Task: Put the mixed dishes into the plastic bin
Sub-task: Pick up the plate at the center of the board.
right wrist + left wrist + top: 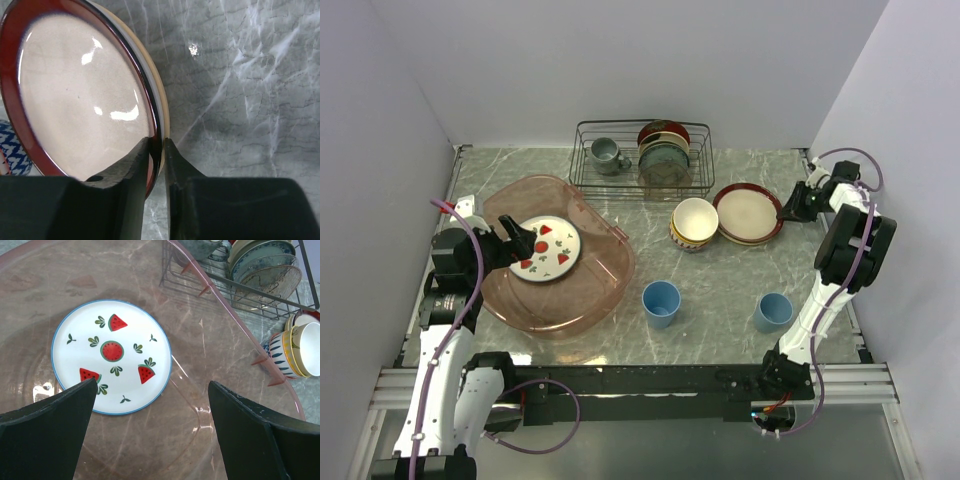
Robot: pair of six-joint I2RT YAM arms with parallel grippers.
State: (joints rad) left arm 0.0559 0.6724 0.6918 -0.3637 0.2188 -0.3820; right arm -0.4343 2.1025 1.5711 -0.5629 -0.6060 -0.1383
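Note:
The white fruit-print plate (548,248) lies flat inside the translucent pinkish plastic bin (590,300). My left gripper (515,243) hovers over the bin, open and empty; in the left wrist view (152,390) the plate (111,356) lies just ahead of its fingers. My right gripper (790,208) is shut on the right rim of the red-rimmed plate (748,210), the top of a plate stack; the right wrist view (157,145) shows the rim (75,100) pinched between the fingers. A cream bowl (695,218) sits nested in a patterned bowl. Two light-blue cups (661,300) (773,311) stand near the front.
A black wire rack (640,160) at the back holds a grey mug (607,154) and upright dark plates (664,150). It stands just behind the bin's far edge. The nested bowls (300,350) sit right of the bin's rim. Walls enclose the table on three sides.

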